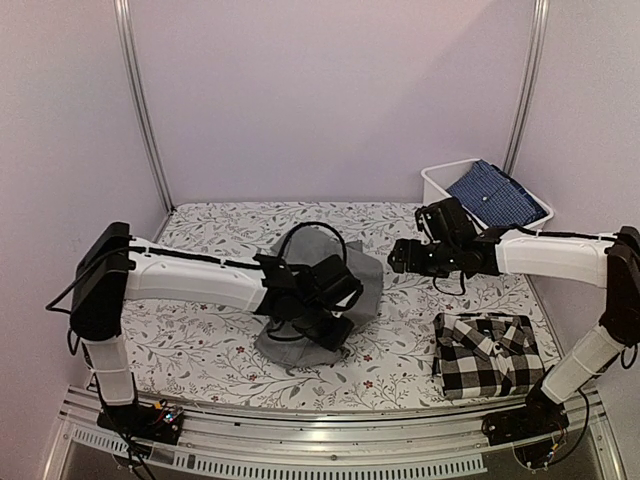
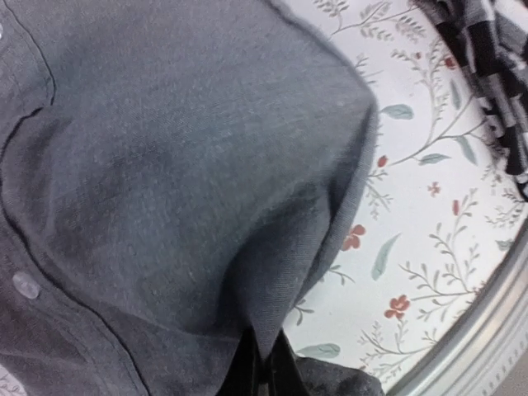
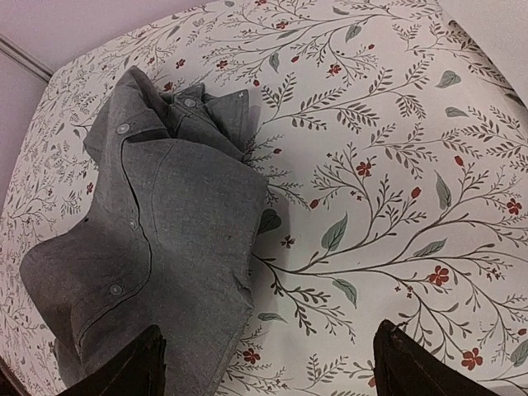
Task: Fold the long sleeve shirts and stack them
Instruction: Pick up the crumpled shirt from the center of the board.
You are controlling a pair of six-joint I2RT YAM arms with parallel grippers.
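The left claw [image 2: 266,370] is closed tight, its dark fingers pinching an edge of the plain mid-grey collared button-up shirt [image 2: 181,165]. In the left wrist view the cloth fans up and away from that pinch, with a button placket and a pocket seam on its left side. From above, this shirt sits near the middle of the tabletop [image 1: 200,330], which has a white covering printed with leafy sprigs and small red flowers. The shirt is rumpled and partly gathered under the left arm's wrist, not flat. In the right wrist view its collar lies toward the far side.

The right claw [image 3: 268,351] stands wide, both fingers apart with part of the grey shirt and the floral covering in view between them. It hangs above the tabletop just right of the grey shirt, not touching it.

The bold black-and-white checked shirt [image 1: 487,355] lies folded as a rectangle at the near right of the tabletop, collar up, well apart from the grey one.

A white plastic bin [image 1: 437,183] at the far right holds a blue patterned cloth [image 1: 497,195].
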